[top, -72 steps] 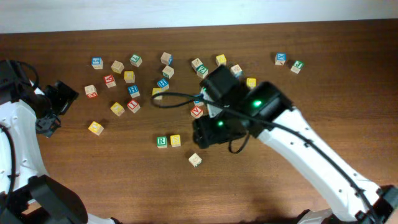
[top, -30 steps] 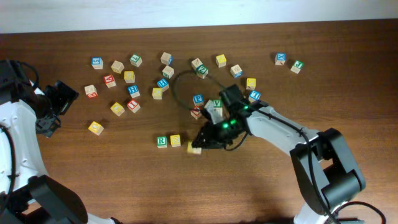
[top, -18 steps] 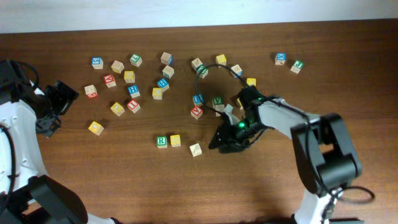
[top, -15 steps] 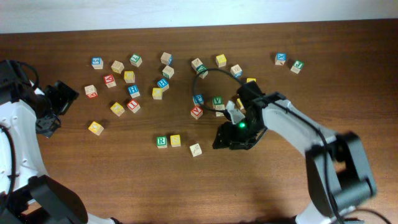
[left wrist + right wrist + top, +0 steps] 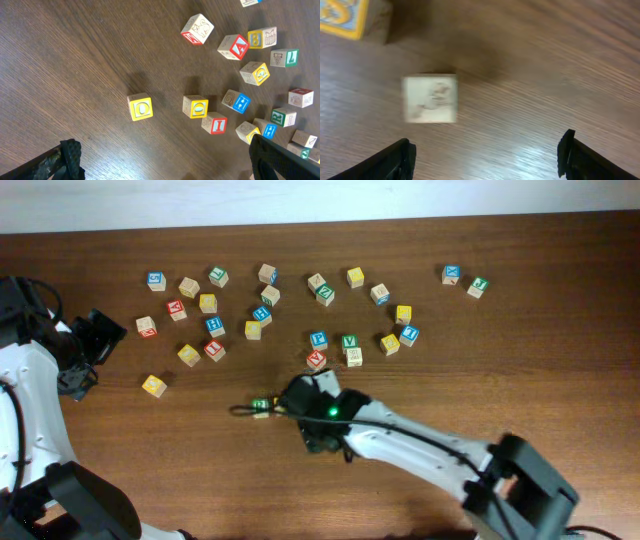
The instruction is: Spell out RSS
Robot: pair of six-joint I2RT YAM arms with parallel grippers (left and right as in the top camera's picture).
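Brown tabletop (image 5: 560, 300) is carrying a scatter of letter blocks (image 5: 215, 325), and the right arm (image 5: 420, 452) is lying across its middle in the overhead view, covering whatever sits under its wrist. The green R block (image 5: 260, 408) and a sliver of a yellow block are peeking out at the arm's left end, with a dark cable (image 5: 243, 411) looping by them.

From the right wrist camera a pale block (image 5: 430, 98) is lying flat on the wood, its top face too smeared to read. An S block (image 5: 340, 17) with a yellow border is being cut off by the top left corner, near the pale one but apart from it. The right gripper (image 5: 486, 159) is hovering with its fingers spread wide and nothing between them. The pale block is sitting ahead of the left finger rather than centred in the gap.

The left gripper (image 5: 165, 160) is gaping just as wide over bare wood at the table's left side, with a yellow O block (image 5: 140, 107) lying ahead of it.
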